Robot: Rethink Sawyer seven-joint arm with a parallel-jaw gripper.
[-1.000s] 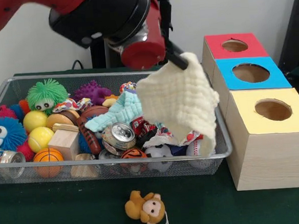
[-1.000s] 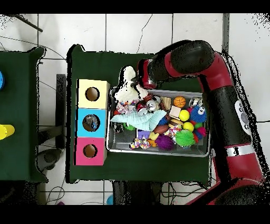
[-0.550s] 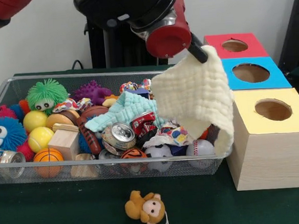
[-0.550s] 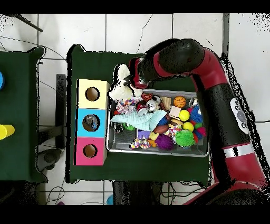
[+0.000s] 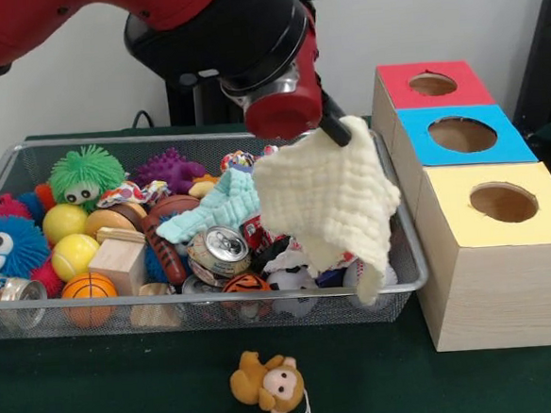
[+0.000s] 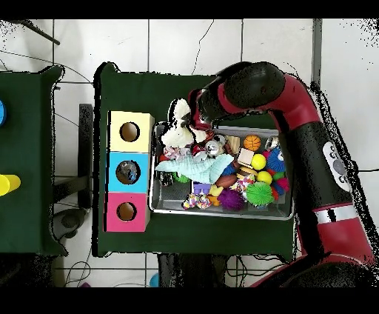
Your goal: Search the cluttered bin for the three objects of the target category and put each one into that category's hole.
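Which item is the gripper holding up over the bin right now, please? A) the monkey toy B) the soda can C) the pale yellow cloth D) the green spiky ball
C: the gripper pinches a corner of the pale yellow cloth, which hangs over the bin; the monkey toy lies on the table, and the soda can and the green spiky ball sit in the bin.

Hanging over the bin's (image 5: 408, 282) corner nearest the yellow box (image 5: 491, 248), cream cloth (image 5: 327, 198) covering toys behind; end effector (image 5: 336, 129) tip showing against its folds; arm (image 5: 101, 15) running off the top edge.
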